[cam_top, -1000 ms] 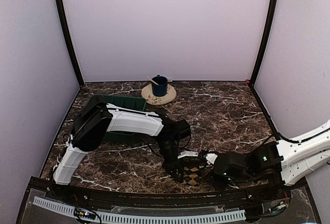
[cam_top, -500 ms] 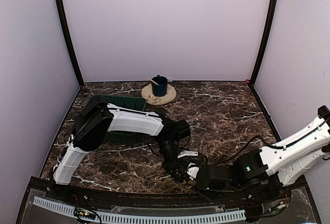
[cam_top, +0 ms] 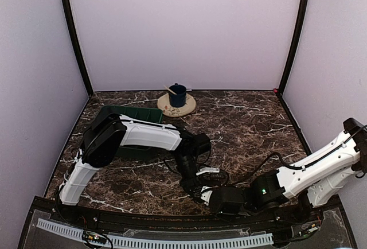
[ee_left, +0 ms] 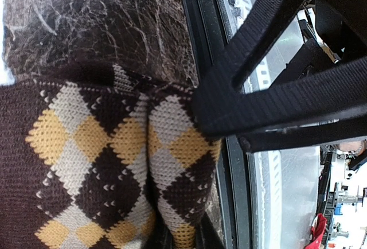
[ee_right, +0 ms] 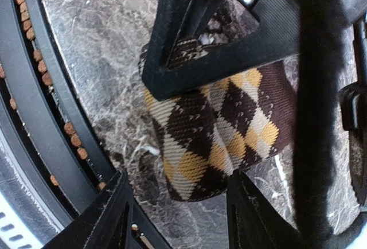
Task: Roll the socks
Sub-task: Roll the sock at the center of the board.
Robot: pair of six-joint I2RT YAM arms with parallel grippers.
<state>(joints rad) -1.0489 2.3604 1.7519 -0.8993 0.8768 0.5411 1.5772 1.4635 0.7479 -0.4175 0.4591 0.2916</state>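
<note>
The brown-and-cream checkered sock (ee_right: pixel 218 128) lies folded on the marble table close to its front edge. In the left wrist view the checkered sock (ee_left: pixel 86 163) fills the lower left, with a crease down its middle. My left gripper (ee_left: pixel 178 240) is shut on the sock's fold at the bottom of that view; from above, the left gripper (cam_top: pixel 198 190) is at front centre. My right gripper (ee_right: pixel 178 177) is open, its fingers either side of the sock's end. From above, the right gripper (cam_top: pixel 221 200) covers the sock. The tan sock is out of view.
A dark green bin (cam_top: pixel 132 116) stands at the back left behind the left arm. A blue cup (cam_top: pixel 177 95) sits on a round mat at the back centre. The black front rail (cam_top: pixel 172 223) runs just beside the sock.
My right gripper has slid left along the front edge to the sock and now hides it from above. The left arm has stayed in place.
</note>
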